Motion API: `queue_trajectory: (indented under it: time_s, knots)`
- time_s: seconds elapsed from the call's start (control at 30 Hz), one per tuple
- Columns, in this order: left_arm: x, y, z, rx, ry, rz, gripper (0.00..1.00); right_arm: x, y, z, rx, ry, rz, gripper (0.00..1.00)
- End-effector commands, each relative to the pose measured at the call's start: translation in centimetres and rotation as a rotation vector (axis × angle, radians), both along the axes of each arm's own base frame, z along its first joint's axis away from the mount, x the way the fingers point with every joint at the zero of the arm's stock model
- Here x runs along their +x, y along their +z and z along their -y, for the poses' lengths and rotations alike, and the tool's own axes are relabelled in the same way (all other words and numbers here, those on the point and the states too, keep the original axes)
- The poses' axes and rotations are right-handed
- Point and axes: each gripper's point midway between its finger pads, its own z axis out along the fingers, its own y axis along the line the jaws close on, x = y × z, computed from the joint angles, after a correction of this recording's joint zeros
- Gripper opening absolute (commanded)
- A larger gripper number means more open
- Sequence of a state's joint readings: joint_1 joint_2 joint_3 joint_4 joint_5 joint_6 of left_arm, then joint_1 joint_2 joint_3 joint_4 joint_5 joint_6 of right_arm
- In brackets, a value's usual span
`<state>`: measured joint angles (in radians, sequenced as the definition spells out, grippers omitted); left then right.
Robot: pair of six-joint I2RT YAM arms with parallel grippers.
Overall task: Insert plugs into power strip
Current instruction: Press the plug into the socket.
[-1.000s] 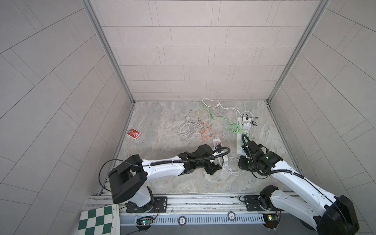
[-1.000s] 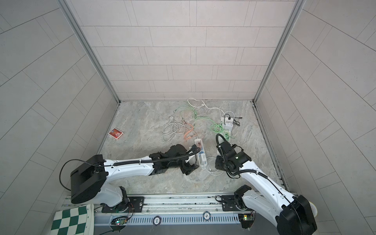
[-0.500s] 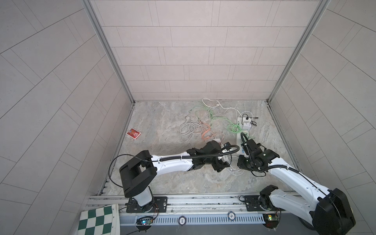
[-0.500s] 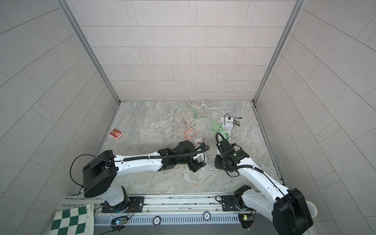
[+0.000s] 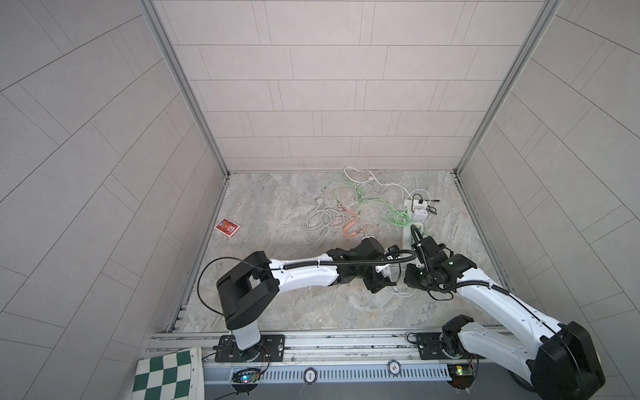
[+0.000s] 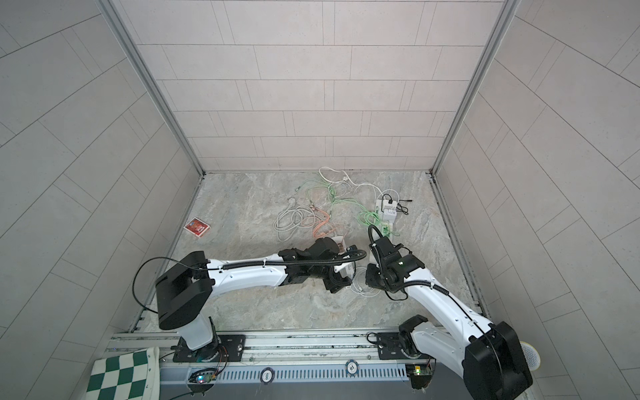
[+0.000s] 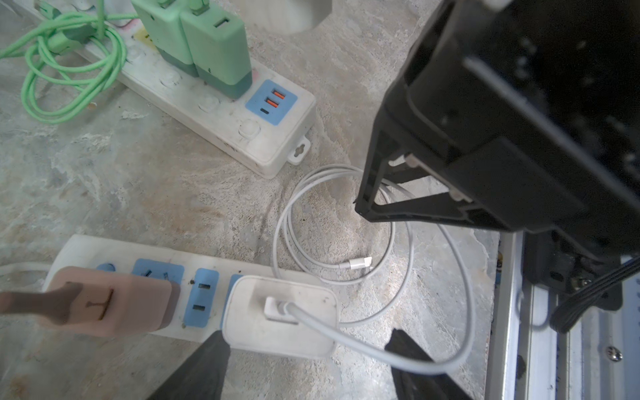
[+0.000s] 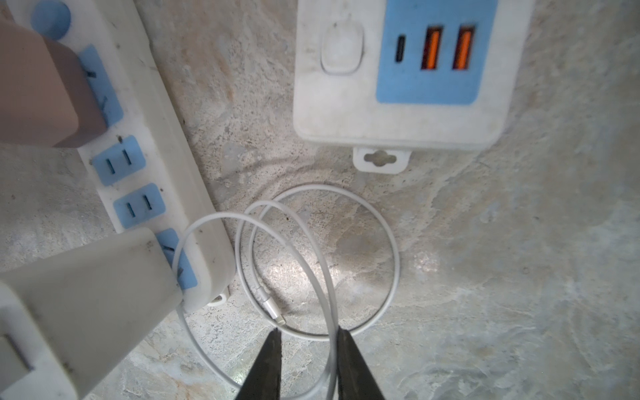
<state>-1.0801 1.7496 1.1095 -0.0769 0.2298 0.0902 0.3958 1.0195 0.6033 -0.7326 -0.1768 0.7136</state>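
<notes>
Plug (image 7: 280,315), white and boxy, sits at the end of the power strip (image 7: 104,247); I judge it light, rigid, smooth, best pinched across flat sides, not by its limp cable (image 8: 397,263); left gripper (image 7: 306,330) gapes around it, right gripper (image 8: 309,330) is partly open, tips by the cable.
</notes>
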Motion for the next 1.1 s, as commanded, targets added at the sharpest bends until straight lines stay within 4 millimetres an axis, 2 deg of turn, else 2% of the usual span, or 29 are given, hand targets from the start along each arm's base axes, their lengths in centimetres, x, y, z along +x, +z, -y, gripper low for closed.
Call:
queue_trajectory:
  time_s: [0.0, 0.17, 0.43, 0.63, 0.8, 0.93, 1.07]
  knots:
    - [-1.1, -0.8, 0.2, 0.051, -0.084, -0.02, 0.78, 0.1, 0.5, 0.0, 0.007, -0.002, 0.01, 0.26]
    - [0.1, -1.3, 0.0, 0.125, -0.056, 0.011, 0.78, 0.1, 0.2, 0.2, -0.001, -0.004, 0.009, 0.25]
    - [0.6, -1.9, 0.4, 0.166, -0.063, 0.018, 0.76, 0.0, -1.0, 0.3, -0.015, -0.007, -0.035, 0.23]
    - [0.9, -3.1, -0.1, 0.216, -0.052, 0.016, 0.62, 0.0, -1.2, 0.5, -0.033, -0.011, -0.045, 0.21]
    - [1.0, -3.5, -0.4, 0.224, -0.039, 0.011, 0.45, -0.1, -1.7, 1.1, -0.058, -0.02, -0.05, 0.15]
    - [0.7, -4.1, -0.9, 0.243, -0.035, -0.002, 0.33, -0.4, -2.0, 2.6, -0.124, -0.03, -0.056, 0.06]
    - [0.5, -4.7, -1.8, 0.265, -0.018, -0.006, 0.27, -0.9, -1.5, 5.0, -0.231, -0.076, -0.06, 0.01]
